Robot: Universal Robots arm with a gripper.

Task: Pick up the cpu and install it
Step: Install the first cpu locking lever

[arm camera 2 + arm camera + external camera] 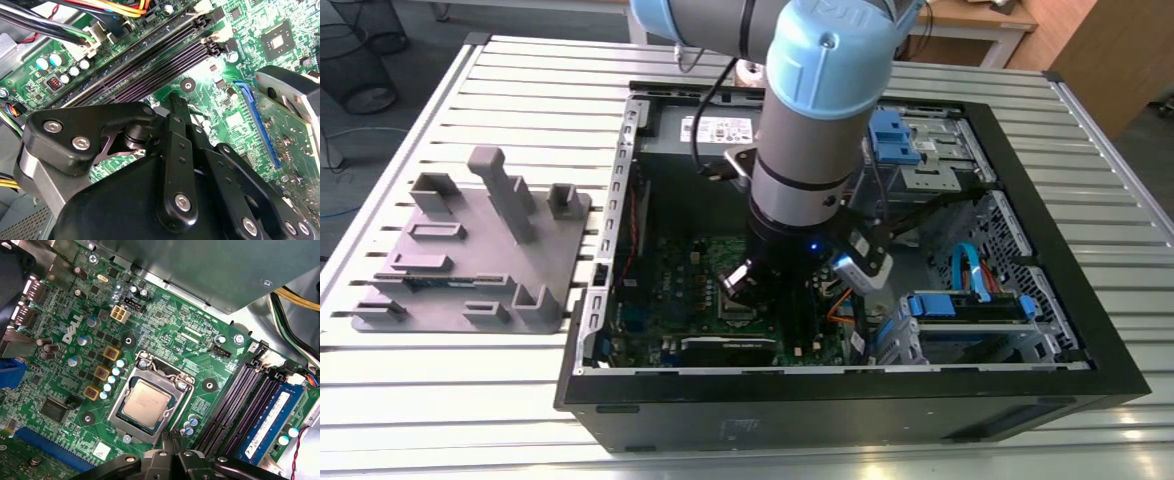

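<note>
I see even, bright overhead light on the slatted counter (480,390). The computer case (854,400) interior sits in shadow. In the second wrist view, glare whitens the motherboard (220,65); the near gripper (172,165) looks sharp.

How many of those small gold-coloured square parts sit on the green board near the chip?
3, seen in the first wrist view: one, a second and a third, in a slanted row beside the metal socket frame holding the cpu. Others may be hidden elsewhere.
</note>
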